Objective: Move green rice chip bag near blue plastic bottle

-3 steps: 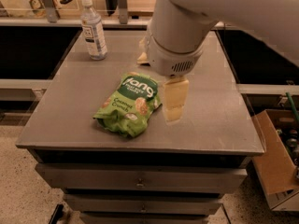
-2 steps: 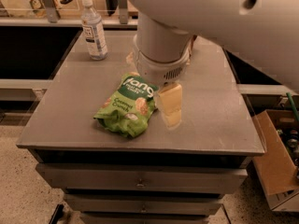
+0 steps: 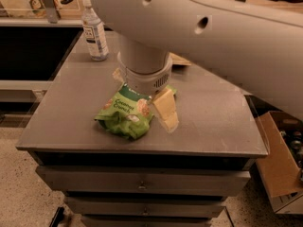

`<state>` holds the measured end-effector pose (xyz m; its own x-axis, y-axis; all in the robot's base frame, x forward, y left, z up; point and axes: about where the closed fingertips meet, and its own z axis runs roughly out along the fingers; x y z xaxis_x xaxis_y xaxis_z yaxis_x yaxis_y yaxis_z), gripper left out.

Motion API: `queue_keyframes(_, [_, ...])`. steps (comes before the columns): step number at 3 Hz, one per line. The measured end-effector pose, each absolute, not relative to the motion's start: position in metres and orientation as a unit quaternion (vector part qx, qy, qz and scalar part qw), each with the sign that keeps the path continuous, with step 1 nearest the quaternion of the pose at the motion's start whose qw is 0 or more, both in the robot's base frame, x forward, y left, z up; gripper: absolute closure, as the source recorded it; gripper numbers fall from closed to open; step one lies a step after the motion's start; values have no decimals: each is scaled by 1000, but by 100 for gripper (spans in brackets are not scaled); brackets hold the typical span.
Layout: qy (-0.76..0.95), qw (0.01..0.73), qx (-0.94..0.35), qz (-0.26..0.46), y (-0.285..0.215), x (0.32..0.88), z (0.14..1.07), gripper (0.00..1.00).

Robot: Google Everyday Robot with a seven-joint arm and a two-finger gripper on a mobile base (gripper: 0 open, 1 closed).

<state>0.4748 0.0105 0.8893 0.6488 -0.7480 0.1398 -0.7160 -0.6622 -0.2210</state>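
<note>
Straddling green bag [image 3: 124, 113], fingers [image 3: 165, 111] spread.

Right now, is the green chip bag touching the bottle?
No, the green rice chip bag lies under the gripper, clearly apart from the blue plastic bottle standing farther back.

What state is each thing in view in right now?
green rice chip bag: lying crumpled on the table, apart from the bottle.
blue plastic bottle: upright, capped, near the table's far left corner.
gripper: low at the bag's right side.
drawers: shut.
cardboard box: open, on the floor.
</note>
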Motion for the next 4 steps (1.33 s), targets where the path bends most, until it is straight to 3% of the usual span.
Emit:
queue_keyframes(3, [376,121,-911,-120,63,519,866,0])
queue_keyframes(4, [343,97,-926,-122,68,540,852,17])
